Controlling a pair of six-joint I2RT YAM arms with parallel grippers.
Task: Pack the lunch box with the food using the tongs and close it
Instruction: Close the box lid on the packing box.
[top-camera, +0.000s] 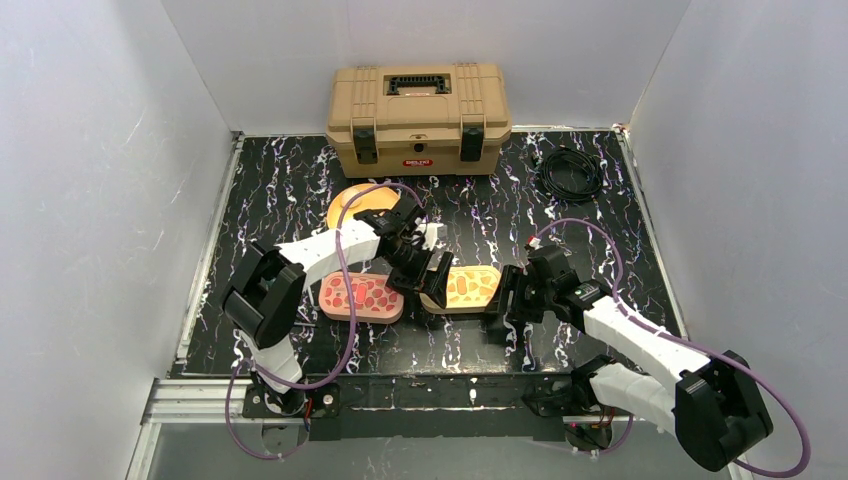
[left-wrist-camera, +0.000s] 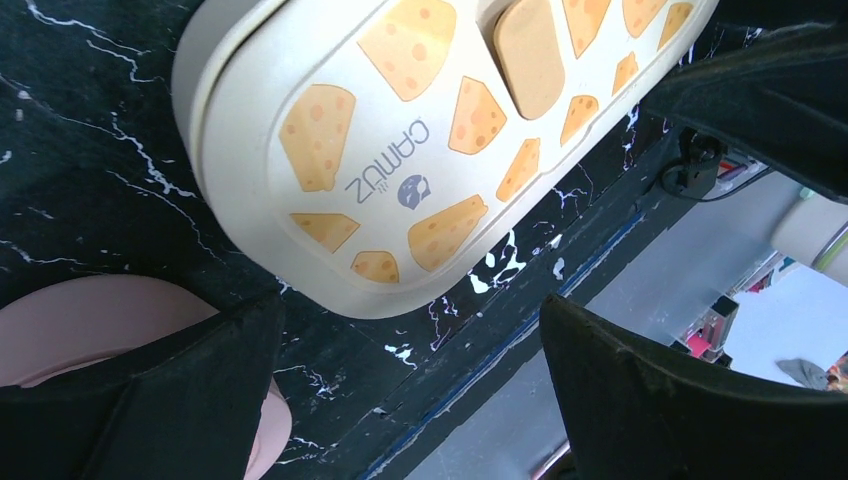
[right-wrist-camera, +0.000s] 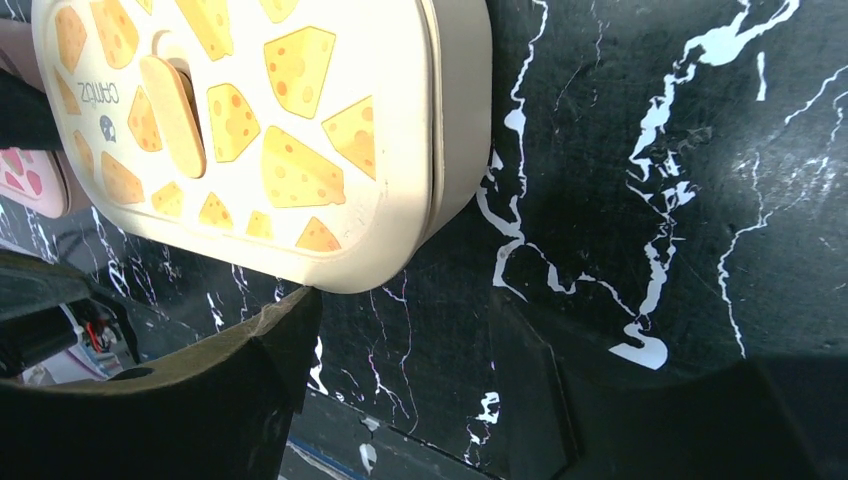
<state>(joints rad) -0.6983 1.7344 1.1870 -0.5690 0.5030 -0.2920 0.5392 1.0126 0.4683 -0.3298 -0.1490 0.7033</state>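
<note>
My left gripper (left-wrist-camera: 410, 330) and right gripper (right-wrist-camera: 410, 320), both released, bracket the lidded lunch box (top-camera: 465, 288), presumably to steady it.

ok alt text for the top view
The left gripper and right gripper sit at either end of a cheese-print lunch box on a black marbled table. A pink box lies left of it; a tan toolbox stands at the back.

Bright, even overhead light; soft shadows; wrist views close, foreground dark and perhaps blurred.
</note>
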